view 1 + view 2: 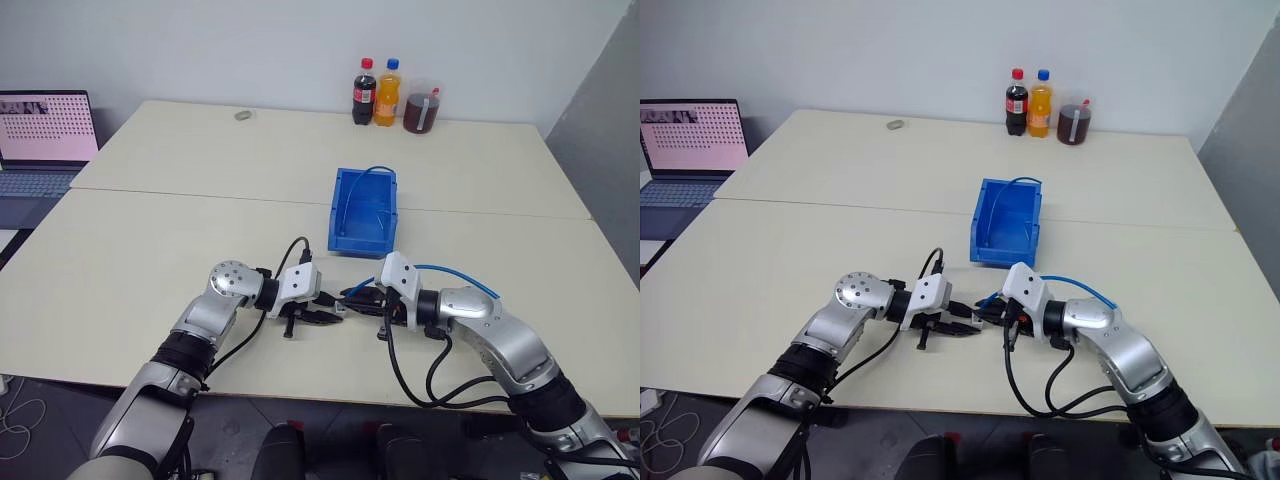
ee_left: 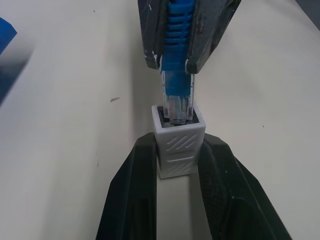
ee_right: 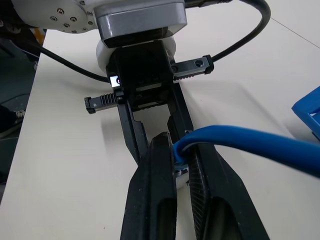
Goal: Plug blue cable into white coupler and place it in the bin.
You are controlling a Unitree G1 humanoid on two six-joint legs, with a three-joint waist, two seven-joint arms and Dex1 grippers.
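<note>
The white coupler point(image 2: 178, 150) is a small ribbed block, and my left gripper point(image 2: 178, 145) is shut on its sides. The blue cable point(image 2: 178, 30) comes at it end on. Its clear plug point(image 2: 176, 102) has its tip inside the coupler's dark socket. My right gripper point(image 3: 178, 150) is shut on the cable's blue boot just behind the plug, and the cable point(image 3: 250, 144) trails off behind my right wrist. The two grippers meet tip to tip just above the table point(image 1: 340, 308), near its front edge. The blue bin point(image 1: 350, 215) stands a short way behind them.
A second short blue cable point(image 1: 378, 171) arcs inside the bin. Two soda bottles point(image 1: 376, 93) and a jar of dark drink point(image 1: 422, 106) stand at the table's far edge. A small grey ring point(image 1: 243, 115) lies at the far left, and a laptop point(image 1: 42, 140) sits beside the table.
</note>
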